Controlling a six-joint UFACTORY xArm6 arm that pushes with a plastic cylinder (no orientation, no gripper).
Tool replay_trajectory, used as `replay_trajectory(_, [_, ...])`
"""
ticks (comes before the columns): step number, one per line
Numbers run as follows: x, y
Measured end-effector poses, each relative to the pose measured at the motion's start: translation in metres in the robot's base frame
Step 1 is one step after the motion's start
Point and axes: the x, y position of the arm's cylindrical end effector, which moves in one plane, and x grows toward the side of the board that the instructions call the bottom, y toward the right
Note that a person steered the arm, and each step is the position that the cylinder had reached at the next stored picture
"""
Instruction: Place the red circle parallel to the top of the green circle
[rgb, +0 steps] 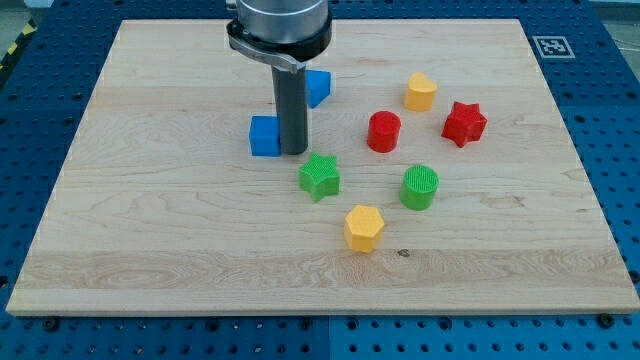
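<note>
The push has not started, judging by the layout: the red circle (383, 131) sits behind and slightly left of the green circle (419, 187), not directly above it, and apart from it. My tip (294, 151) rests left of both, touching a blue cube (265, 136). No fingers exist here. Blocks look ribbed plastic; the surface (150, 220) is pale grained wood.

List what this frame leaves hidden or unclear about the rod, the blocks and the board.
- Arm above the rod: cut off by the view's top edge.
- Blue block behind the rod: partly hidden by it, so its shape is unclear.
- Whether my tip touches the blue cube: they sit side by side, contact unclear.
- Board: lower right corner at the view's right edge, perhaps cut off.
</note>
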Motion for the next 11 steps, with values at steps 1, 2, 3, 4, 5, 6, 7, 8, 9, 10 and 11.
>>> replay_trajectory(1, [-0.001, 0.0])
replay_trajectory(2, [-0.001, 0.009])
replay_trajectory(3, [0.002, 0.015])
replay_trajectory(4, [0.004, 0.045])
replay_trajectory(5, [-0.012, 0.081])
replay_trajectory(6, [-0.033, 0.099])
replay_trajectory(7, [-0.041, 0.108])
replay_trajectory(8, [-0.041, 0.111])
replay_trajectory(9, [-0.041, 0.111])
replay_trajectory(10, [-0.032, 0.113])
replay_trajectory(11, [-0.012, 0.121])
